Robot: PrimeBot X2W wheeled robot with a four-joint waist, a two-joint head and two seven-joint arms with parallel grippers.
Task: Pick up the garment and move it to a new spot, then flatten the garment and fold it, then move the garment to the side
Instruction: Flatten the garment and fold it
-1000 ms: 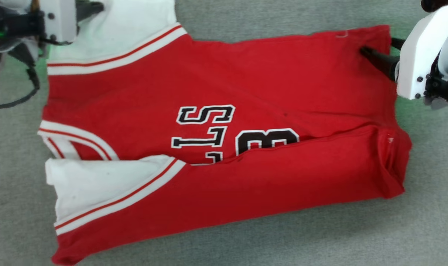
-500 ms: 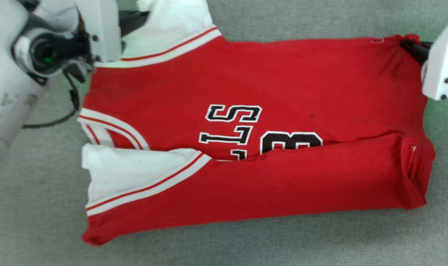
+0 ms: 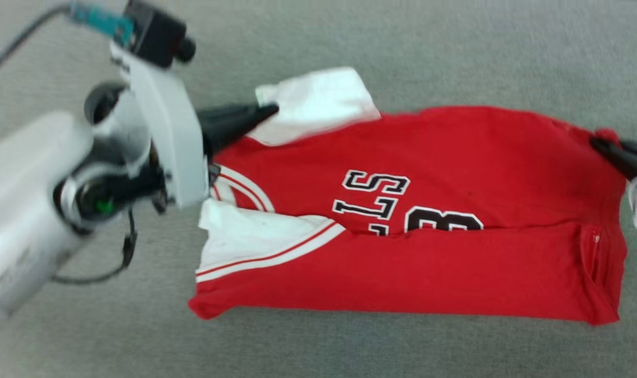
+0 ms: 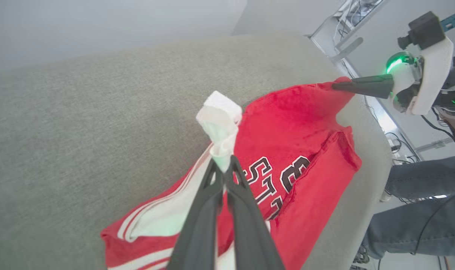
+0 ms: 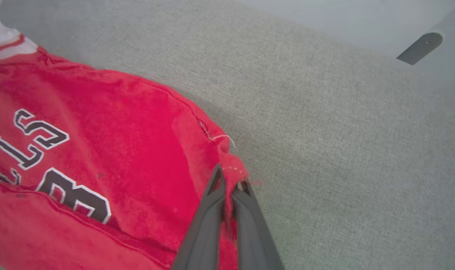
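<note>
The garment (image 3: pixel 455 157), a red jersey with white sleeves and black lettering, lies on grey cloth with its near long edge folded over the chest. My left gripper (image 3: pixel 268 111) is shut on the far white sleeve (image 3: pixel 318 102), lifted off the surface. In the left wrist view the sleeve (image 4: pixel 219 116) bunches between that gripper's (image 4: pixel 224 165) fingertips. My right gripper (image 3: pixel 599 144) is shut on the far hem corner at the right. The right wrist view shows red cloth (image 5: pixel 99 150) pinched at the right gripper (image 5: pixel 231 180).
The grey fabric surface (image 3: pixel 455 47) stretches all round the garment. In the left wrist view, a person's legs in jeans (image 4: pixel 422 210) stand past the surface's right edge, with cables and a rack behind.
The right gripper has shut on the hem corner. Both grippers have raised the garment's far edge. The head camera has shifted, so the garment sits further right and lower.
</note>
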